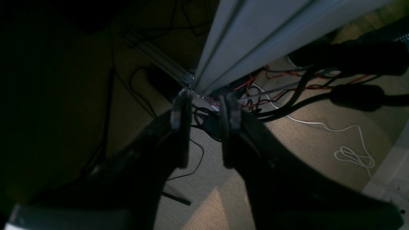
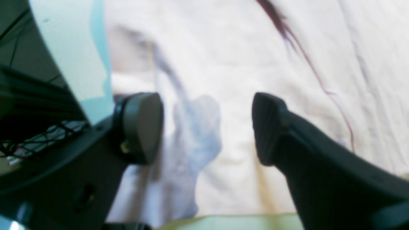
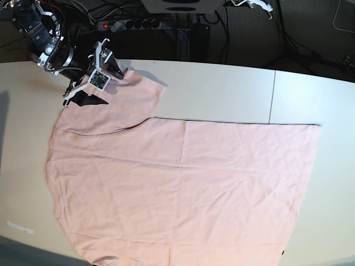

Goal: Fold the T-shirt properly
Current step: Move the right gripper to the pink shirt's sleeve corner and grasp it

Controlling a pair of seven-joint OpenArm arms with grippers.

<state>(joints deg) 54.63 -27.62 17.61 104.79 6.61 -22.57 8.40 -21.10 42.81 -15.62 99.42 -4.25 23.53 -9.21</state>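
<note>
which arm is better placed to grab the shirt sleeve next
Right. The right gripper hangs over the T-shirt at its sleeve, jaws wide with pink cloth between them in the right wrist view. The left gripper points at floor cables beside the table leg and does not show in the base view.

The large pale pink short-sleeved cotton T-shirt lies spread flat, lightly creased, across the pale bench. One sleeve points toward the far left corner; its near edge runs out of view.
</note>
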